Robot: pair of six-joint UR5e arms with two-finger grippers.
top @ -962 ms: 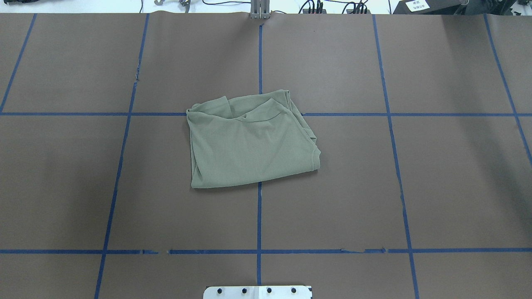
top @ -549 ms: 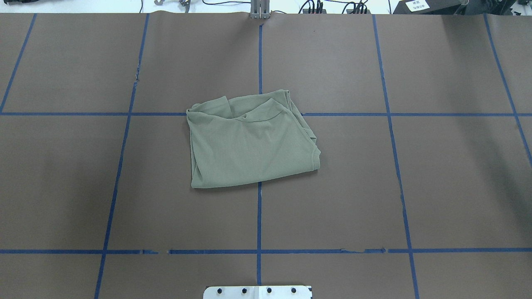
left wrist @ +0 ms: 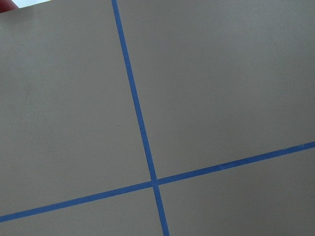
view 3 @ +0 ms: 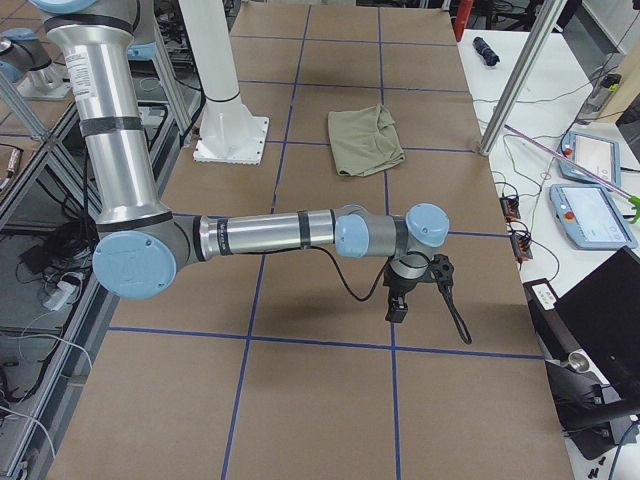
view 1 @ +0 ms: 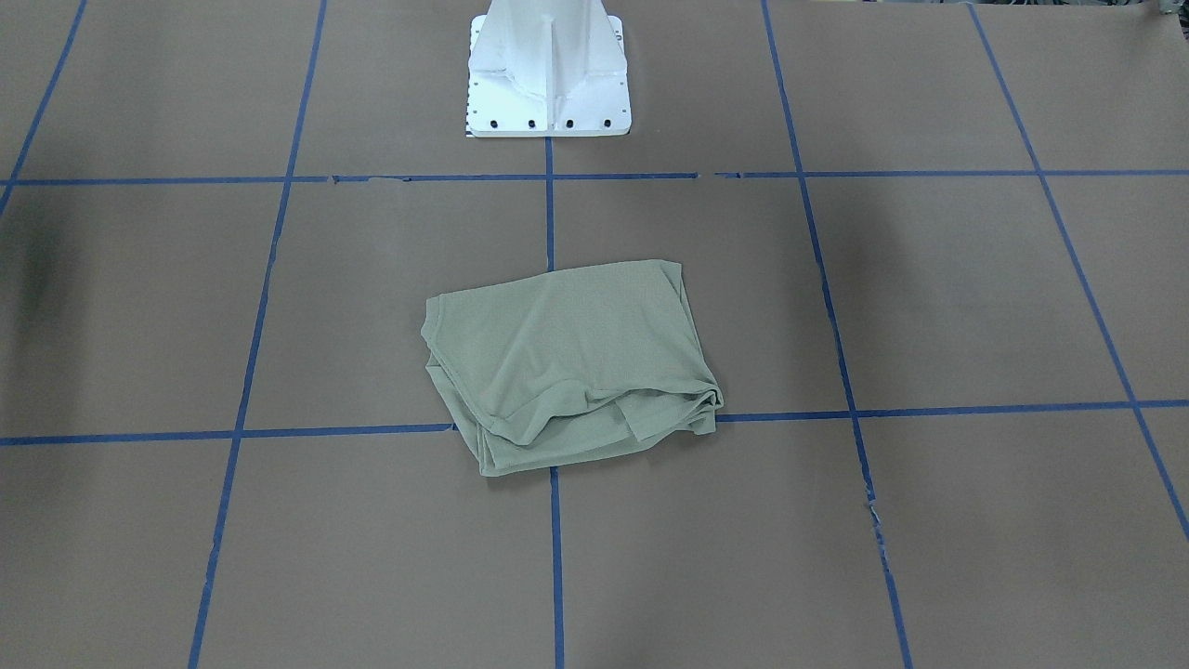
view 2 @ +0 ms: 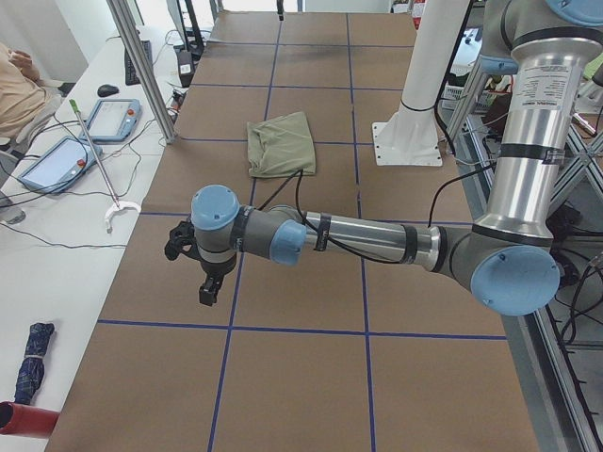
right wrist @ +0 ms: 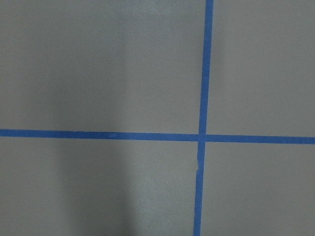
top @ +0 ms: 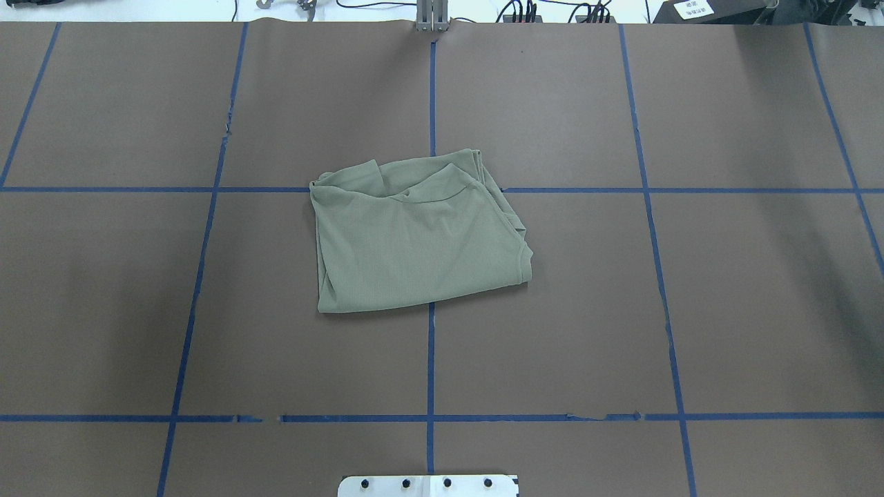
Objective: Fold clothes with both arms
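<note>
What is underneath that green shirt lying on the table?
The shirt lies on the brown table. Blue tape lines run under it; their crossing is covered, as is anything else beneath.

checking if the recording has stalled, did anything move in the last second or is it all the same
My right gripper moved a little lower. In the overhead view the folded shirt lies on the same spot of the table, with the same outline and creases, and no arm has come into that view.
</note>
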